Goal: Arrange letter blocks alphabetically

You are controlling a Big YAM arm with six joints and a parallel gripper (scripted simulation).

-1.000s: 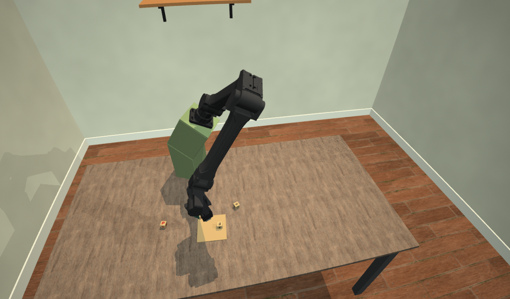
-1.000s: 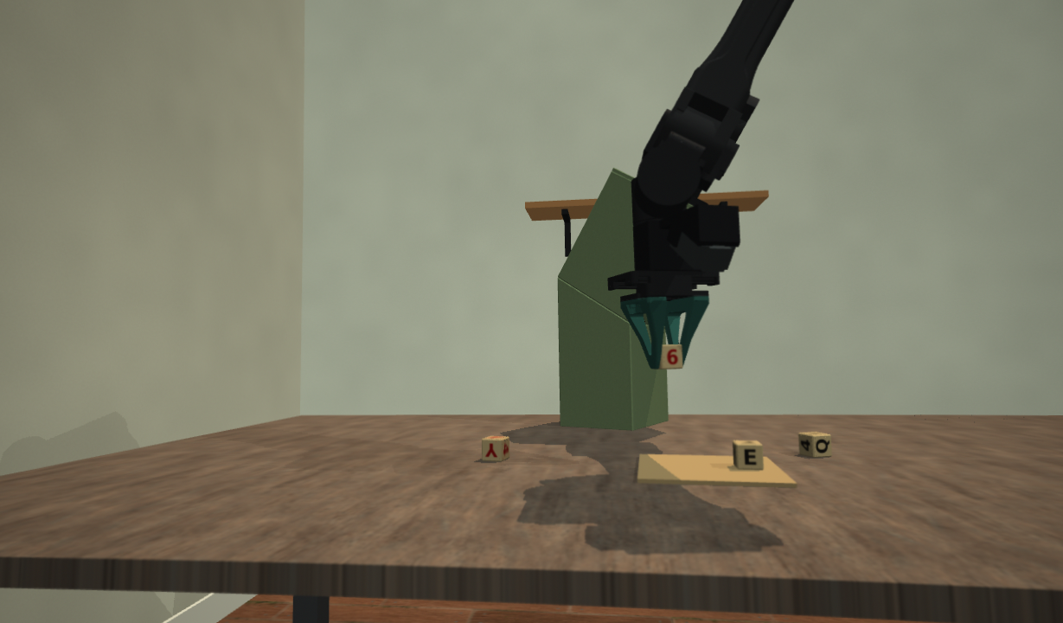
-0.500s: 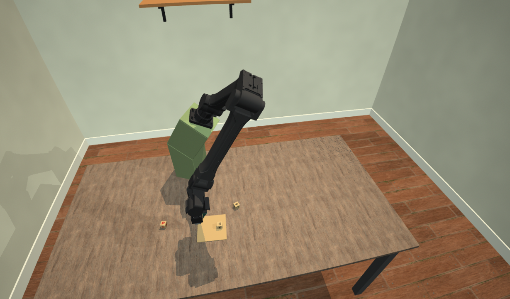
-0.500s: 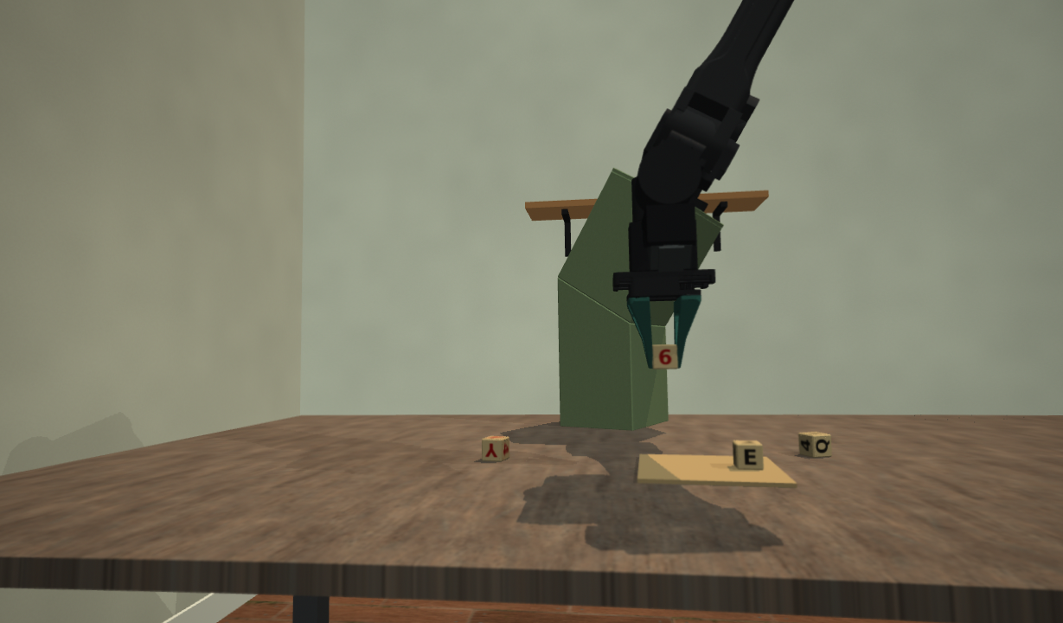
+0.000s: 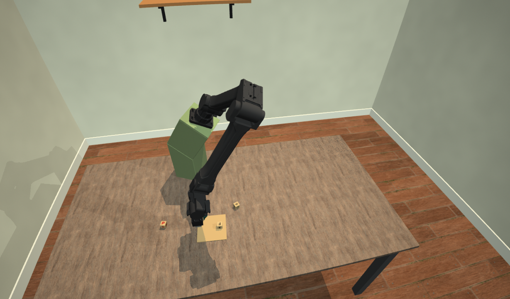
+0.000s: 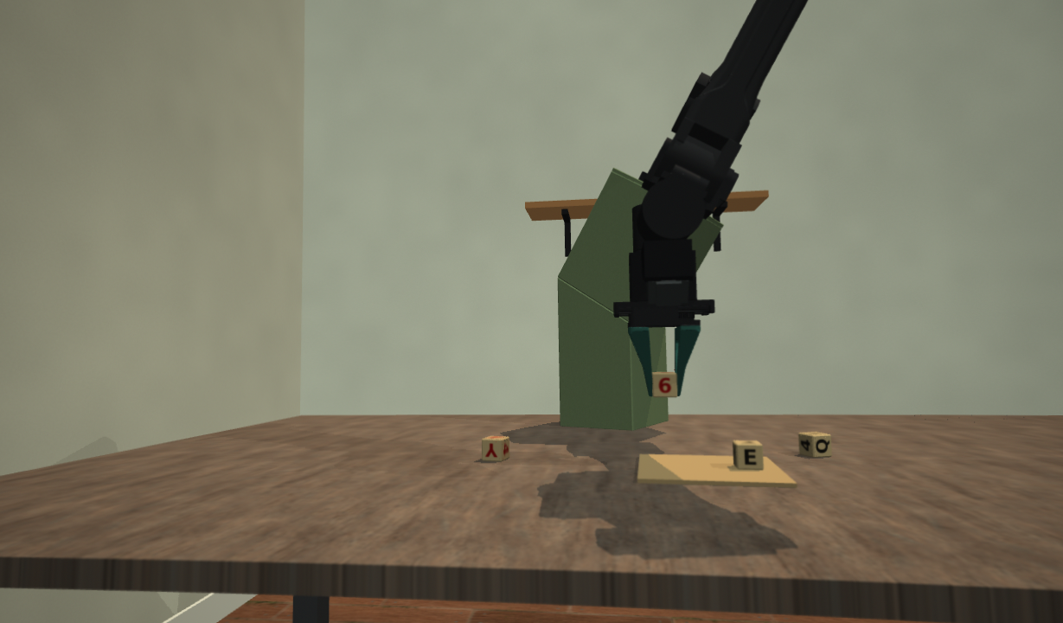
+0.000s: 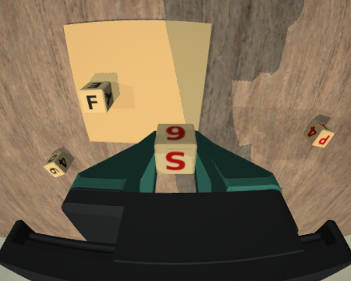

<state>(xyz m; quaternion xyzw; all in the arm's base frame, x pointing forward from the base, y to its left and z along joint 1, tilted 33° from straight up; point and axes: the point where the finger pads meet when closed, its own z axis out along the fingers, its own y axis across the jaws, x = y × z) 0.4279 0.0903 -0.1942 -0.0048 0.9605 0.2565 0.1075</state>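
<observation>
My gripper (image 6: 664, 387) (image 7: 175, 137) is shut on the S block (image 6: 663, 384) (image 7: 175, 161), held in the air near the mat's base-side edge; S faces up and reads upright in the wrist view. The top view hides this block behind the gripper. The F block (image 5: 219, 224) (image 6: 747, 455) (image 7: 93, 102) stands on the left part of the tan mat (image 5: 212, 236) (image 6: 689, 472) (image 7: 136, 47) in the wrist view, F up and upright. The P block (image 5: 162, 224) (image 6: 494, 449) (image 7: 323, 138) lies off the mat, P up, turned askew.
The fourth block (image 5: 236, 205) (image 6: 815, 445) (image 7: 54, 169), with a digit on top, lies off the mat on the F block's side, towards the base. The green pedestal (image 5: 187, 145) (image 6: 597, 348) stands behind the gripper. The arm's shadow crosses part of the mat.
</observation>
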